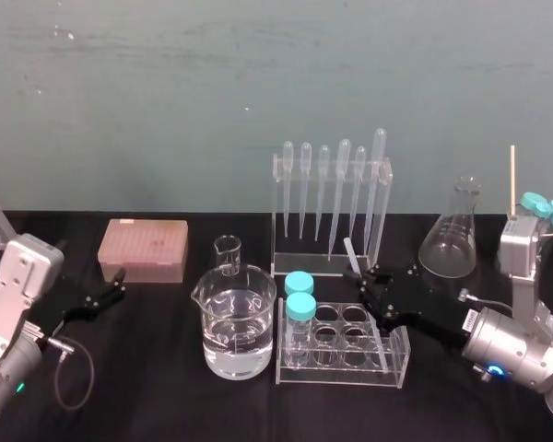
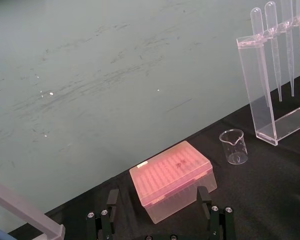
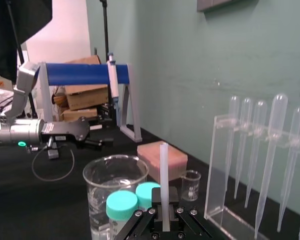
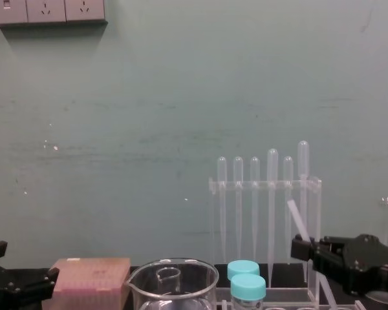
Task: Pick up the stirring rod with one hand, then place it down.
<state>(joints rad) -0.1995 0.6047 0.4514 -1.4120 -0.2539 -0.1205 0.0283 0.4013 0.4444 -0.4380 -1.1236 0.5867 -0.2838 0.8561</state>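
Observation:
The stirring rod [image 1: 350, 253] is a thin translucent-white stick, held clear of the table and a little tilted, just in front of the pipette rack [image 1: 332, 207]. My right gripper [image 1: 364, 279] is shut on its upper part, above the back edge of the tube rack [image 1: 350, 354]. In the right wrist view the stirring rod [image 3: 164, 170] rises straight up out of the right gripper [image 3: 164, 214]. The chest view shows the stirring rod [image 4: 299, 223] slanting up from the right gripper [image 4: 305, 248]. My left gripper [image 1: 111, 290] rests open at the left, beside the pink tip box [image 1: 143, 249].
A large beaker of water [image 1: 238, 327] stands left of the tube rack, with a small beaker [image 1: 228, 255] behind it. Two blue-capped tubes [image 1: 300, 308] sit in the rack's left end. A conical flask [image 1: 450, 235] stands at the back right.

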